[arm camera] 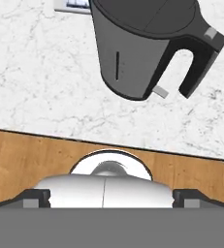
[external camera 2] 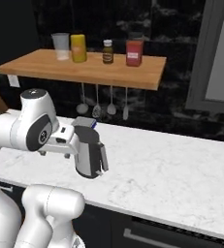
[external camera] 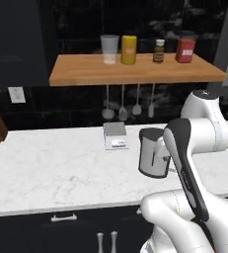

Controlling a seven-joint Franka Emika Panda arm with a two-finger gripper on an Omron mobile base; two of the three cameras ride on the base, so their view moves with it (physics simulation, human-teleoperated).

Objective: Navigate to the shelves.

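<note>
Directly ahead, the shelves (external camera: 135,69) hang on the dark wall above the white counter (external camera: 51,168), carrying a clear cup (external camera: 109,48), a yellow canister (external camera: 129,49), a small brown bottle (external camera: 159,51) and a red box (external camera: 185,49). Utensils (external camera: 123,104) dangle from hooks beneath. A grey kettle (external camera 2: 88,154) stands on the counter, near the front edge, just beyond the folded arm. The gripper is apart.
</note>
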